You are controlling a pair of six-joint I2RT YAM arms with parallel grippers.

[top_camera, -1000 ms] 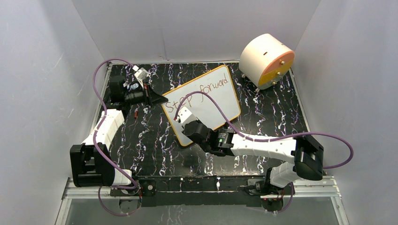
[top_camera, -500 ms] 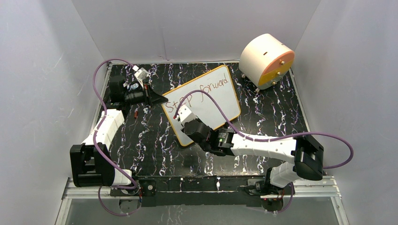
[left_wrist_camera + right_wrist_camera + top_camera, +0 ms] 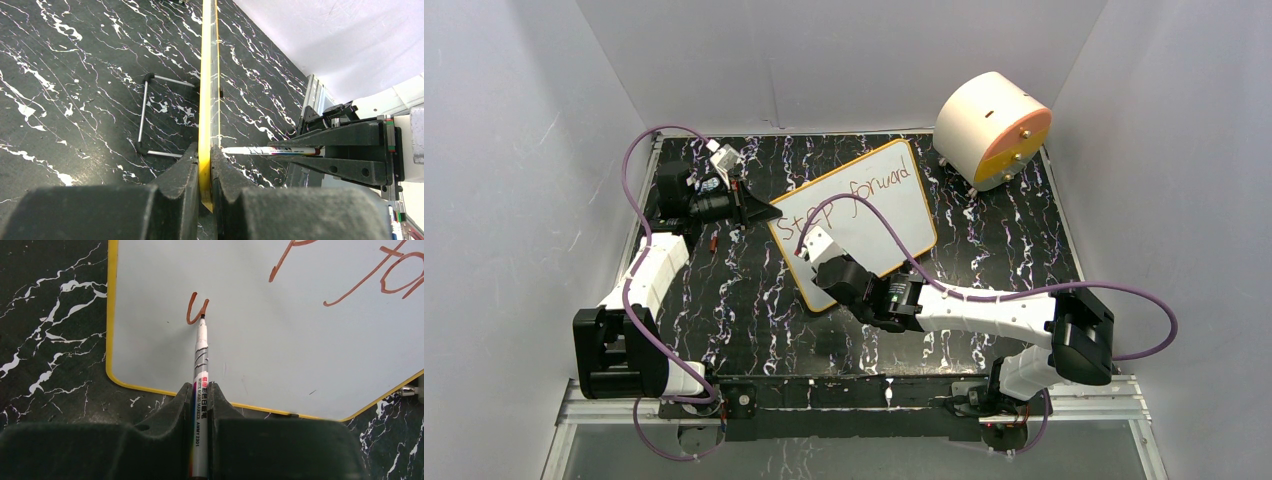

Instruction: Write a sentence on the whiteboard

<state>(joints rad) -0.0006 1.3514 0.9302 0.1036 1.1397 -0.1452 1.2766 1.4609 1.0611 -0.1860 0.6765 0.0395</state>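
Observation:
The whiteboard [image 3: 894, 222], white with a yellow frame, lies tilted on the black marbled table. Its top line reads "Step forward" [image 3: 852, 198] in reddish-brown. My left gripper [image 3: 760, 211] is shut on the board's left corner; in the left wrist view its jaws [image 3: 205, 152] pinch the yellow edge [image 3: 206, 75]. My right gripper [image 3: 201, 386] is shut on a white marker [image 3: 200, 365]. The marker's tip touches the whiteboard [image 3: 280, 355] at the end of a fresh "u"-shaped stroke [image 3: 192, 310] below the first line. The same marker [image 3: 270, 150] shows in the left wrist view too.
A round peach-and-orange drum [image 3: 992, 128] stands at the back right corner. A thin wire stand [image 3: 145, 115] lies on the table behind the board. A small red piece [image 3: 714, 241] lies by the left arm. White walls close in the table on three sides.
My right gripper is still over the board's lower left part with the marker in it. The left arm and the board have not moved.

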